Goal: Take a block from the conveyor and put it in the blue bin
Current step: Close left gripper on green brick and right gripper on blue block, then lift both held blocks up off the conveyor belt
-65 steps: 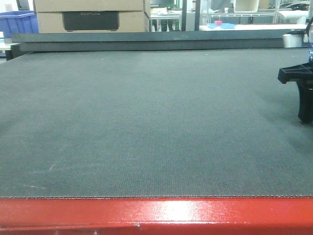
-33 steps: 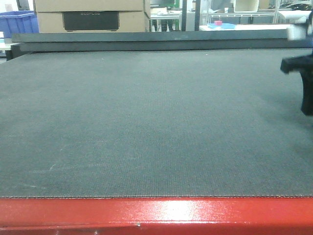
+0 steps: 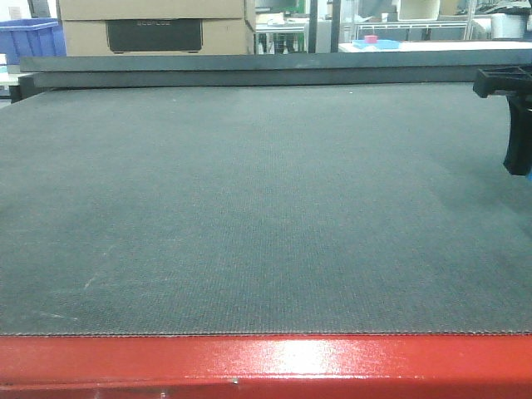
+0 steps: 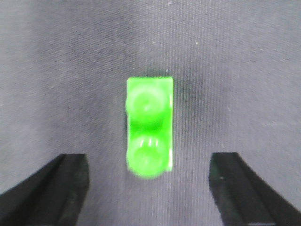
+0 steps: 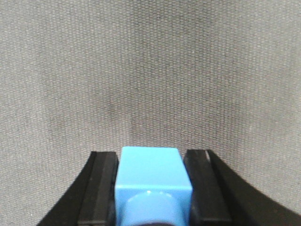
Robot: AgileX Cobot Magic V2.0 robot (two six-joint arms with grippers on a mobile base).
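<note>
The conveyor belt [image 3: 249,208] is dark grey-green, with a red frame [image 3: 266,362] along the front. My right gripper [image 5: 153,162] is shut on the bright blue block [image 5: 150,172] and holds it above the belt. In the front view this gripper [image 3: 517,125] hangs at the far right edge, and the block does not show clearly there. My left gripper [image 4: 148,165] is open over the belt. A green two-stud block [image 4: 149,127] lies on the belt between and just ahead of its fingers, untouched. The blue bin [image 3: 29,37] stands far back on the left.
Cardboard boxes [image 3: 154,25] stand behind the belt's far edge. A tiny pink block [image 3: 370,38] sits on a pale blue thing far back on a table. The belt's dark rear rail [image 3: 249,66] runs across the back.
My right gripper has risen from the belt at the far right edge of the front view. Nothing else has moved.
</note>
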